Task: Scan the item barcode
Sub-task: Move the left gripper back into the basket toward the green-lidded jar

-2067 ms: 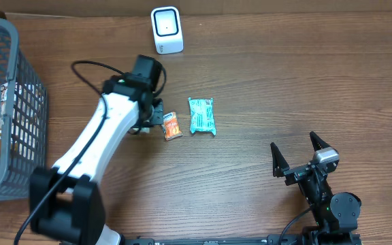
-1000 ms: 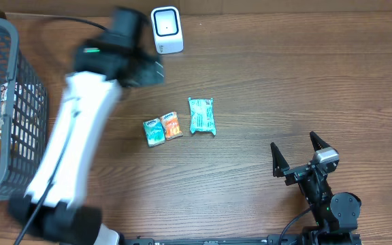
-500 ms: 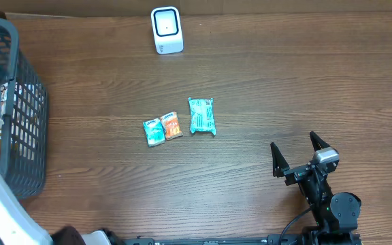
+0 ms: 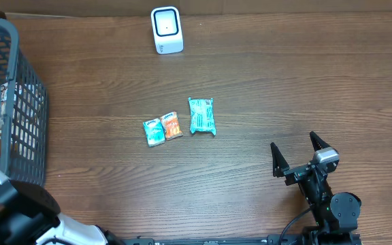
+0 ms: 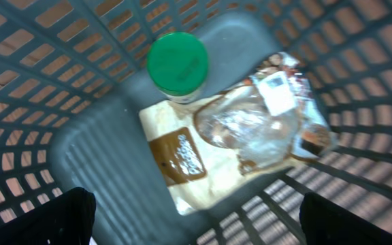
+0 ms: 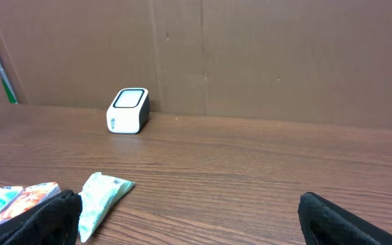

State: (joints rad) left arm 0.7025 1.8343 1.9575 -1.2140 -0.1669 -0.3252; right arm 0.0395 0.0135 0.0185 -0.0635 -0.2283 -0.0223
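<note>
Left jaws stood wide, empty, over grey plastic mesh basket [image 5: 70, 160]; green-capped bottle [image 5: 177, 64], clear crinkled packet [image 5: 250, 126] lay inside. Right jaws stood wide, empty, above brown wooden worktop [image 4: 284, 82].

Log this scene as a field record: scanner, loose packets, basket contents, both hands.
scanner: white, at the far edge of the table
packets: small teal packet beside orange packet, larger teal packet to their right
basket: far left, holds green-lidded bottle, clear bag, brown-labelled pack
left hand: open, empty, over the basket
right hand: open, empty, near right edge
</note>
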